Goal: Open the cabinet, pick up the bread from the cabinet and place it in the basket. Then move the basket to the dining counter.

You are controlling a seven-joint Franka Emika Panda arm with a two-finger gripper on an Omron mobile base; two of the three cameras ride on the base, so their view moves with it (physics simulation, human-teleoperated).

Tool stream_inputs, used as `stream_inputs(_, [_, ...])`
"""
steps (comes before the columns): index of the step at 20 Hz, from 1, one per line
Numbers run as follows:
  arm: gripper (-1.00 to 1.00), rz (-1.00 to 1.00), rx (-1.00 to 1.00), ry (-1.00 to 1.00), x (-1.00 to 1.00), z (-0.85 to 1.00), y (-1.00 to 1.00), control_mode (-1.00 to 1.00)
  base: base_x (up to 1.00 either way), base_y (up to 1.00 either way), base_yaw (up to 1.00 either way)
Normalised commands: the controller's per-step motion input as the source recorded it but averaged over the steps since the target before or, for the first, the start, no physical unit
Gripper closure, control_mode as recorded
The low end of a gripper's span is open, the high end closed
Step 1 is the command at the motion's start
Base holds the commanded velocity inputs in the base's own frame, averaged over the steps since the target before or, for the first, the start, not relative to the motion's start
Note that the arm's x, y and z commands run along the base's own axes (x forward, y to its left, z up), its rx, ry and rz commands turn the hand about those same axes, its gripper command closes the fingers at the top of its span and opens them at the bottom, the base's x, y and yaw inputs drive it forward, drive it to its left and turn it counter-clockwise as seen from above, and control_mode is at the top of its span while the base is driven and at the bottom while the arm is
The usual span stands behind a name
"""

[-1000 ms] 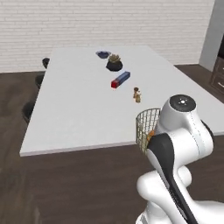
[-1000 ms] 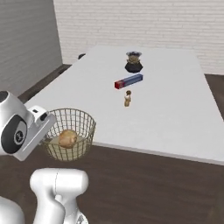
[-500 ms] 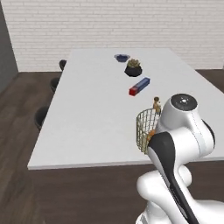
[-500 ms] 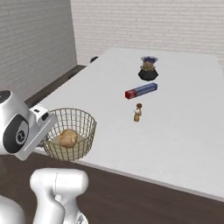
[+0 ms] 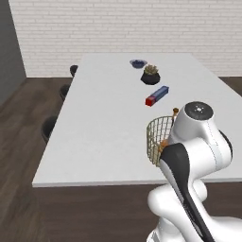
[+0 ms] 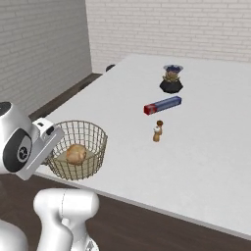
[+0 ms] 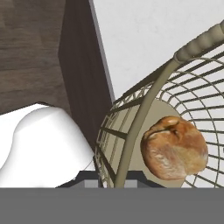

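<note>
View swung left along dining counter (image 6: pixel 206 162), gripper (image 6: pixel 49 142) clamped on basket (image 6: pixel 93 135) rim, bread (image 6: pixel 76 154) inside, box (image 6: pixel 163 105) beyond.

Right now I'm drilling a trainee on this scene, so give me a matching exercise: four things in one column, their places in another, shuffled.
Things:
1. bread
2. basket
3. blue and red box
4. small brown bottle

Places:
A. at the near edge of the dining counter, by the hand
B. lying on the counter in front of the dark pot
C. inside the wire basket
D. standing upright between the box and the near edge

Pairs: 1-C, 2-A, 3-B, 4-D
</note>
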Motion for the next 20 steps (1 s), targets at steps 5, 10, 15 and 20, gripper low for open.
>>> stream_inputs(5, [1.00, 0.00, 0.00, 0.00, 0.00, 0.00, 0.00, 1.00, 0.00, 0.00, 0.00])
stream_inputs(10, [1.00, 0.00, 0.00, 0.00, 0.00, 0.00, 0.00, 1.00, 0.00, 0.00, 0.00])
stream_inputs(15, [1.00, 0.00, 0.00, 0.00, 0.00, 0.00, 0.00, 1.00, 0.24, 0.00, 0.00])
stream_inputs(20, [1.00, 0.02, 0.00, 0.01, 0.60, 0.00, 0.07, -1.00, 0.37, 0.00, 0.00])
